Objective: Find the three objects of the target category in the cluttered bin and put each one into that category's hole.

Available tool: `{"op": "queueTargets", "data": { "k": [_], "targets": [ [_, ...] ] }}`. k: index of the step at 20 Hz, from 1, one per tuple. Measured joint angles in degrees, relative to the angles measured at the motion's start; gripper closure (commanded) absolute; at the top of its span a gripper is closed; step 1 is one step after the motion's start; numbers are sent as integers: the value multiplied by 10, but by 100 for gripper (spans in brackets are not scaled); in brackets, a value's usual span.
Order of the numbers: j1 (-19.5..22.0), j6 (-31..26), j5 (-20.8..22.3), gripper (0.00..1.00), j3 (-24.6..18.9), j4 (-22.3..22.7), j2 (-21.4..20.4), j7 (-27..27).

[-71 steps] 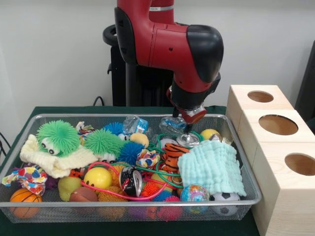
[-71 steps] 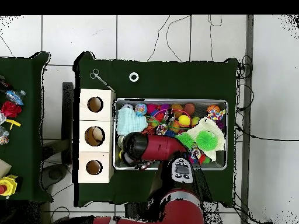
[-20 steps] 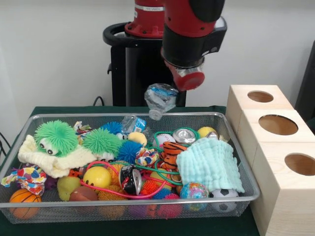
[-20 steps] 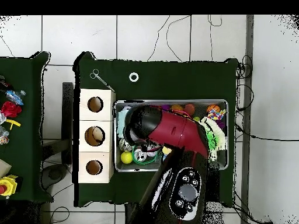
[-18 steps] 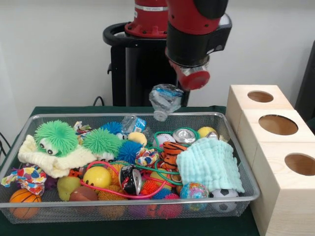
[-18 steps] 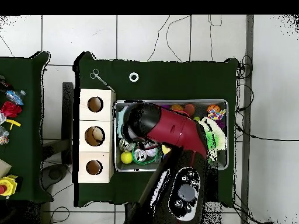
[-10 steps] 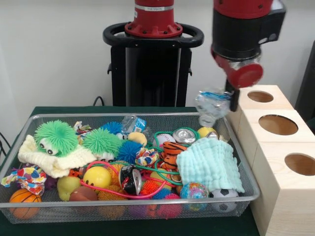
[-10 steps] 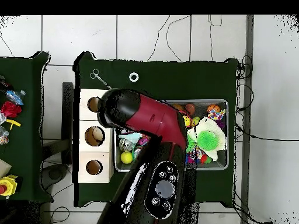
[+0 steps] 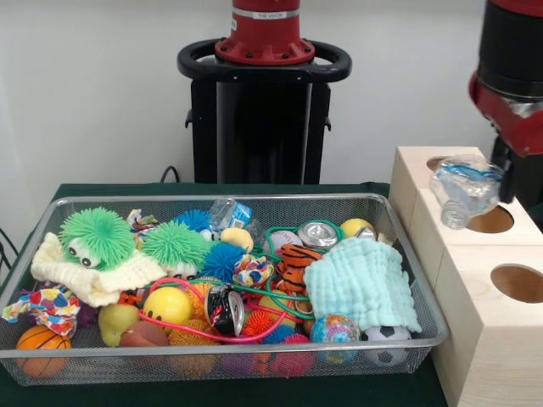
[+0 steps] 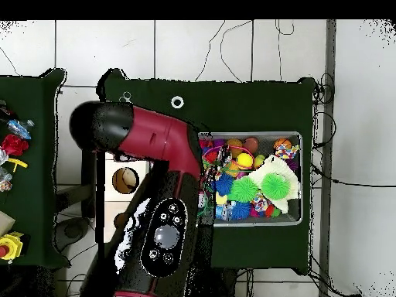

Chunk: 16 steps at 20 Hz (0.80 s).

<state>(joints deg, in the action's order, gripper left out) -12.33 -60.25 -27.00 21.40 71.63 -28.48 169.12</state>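
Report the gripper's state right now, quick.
Gripper: shut on the crushed plastic bottle, which hangs in the air over the wooden box with the holes.

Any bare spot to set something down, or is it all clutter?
The wire bin is packed edge to edge. Bare green cloth lies on the table's far side beyond the bin, around a small white ring. The wooden boxes offer only narrow rims around their holes.
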Motion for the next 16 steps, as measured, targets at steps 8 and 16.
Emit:
{"op": "queueTargets", "data": {
  "k": [8, 16],
  "targets": [
    [-37, 11, -2, 100, 3, 5, 7, 29],
    [-70, 81, -4, 100, 5, 65, -10, 29]
  ]
}}
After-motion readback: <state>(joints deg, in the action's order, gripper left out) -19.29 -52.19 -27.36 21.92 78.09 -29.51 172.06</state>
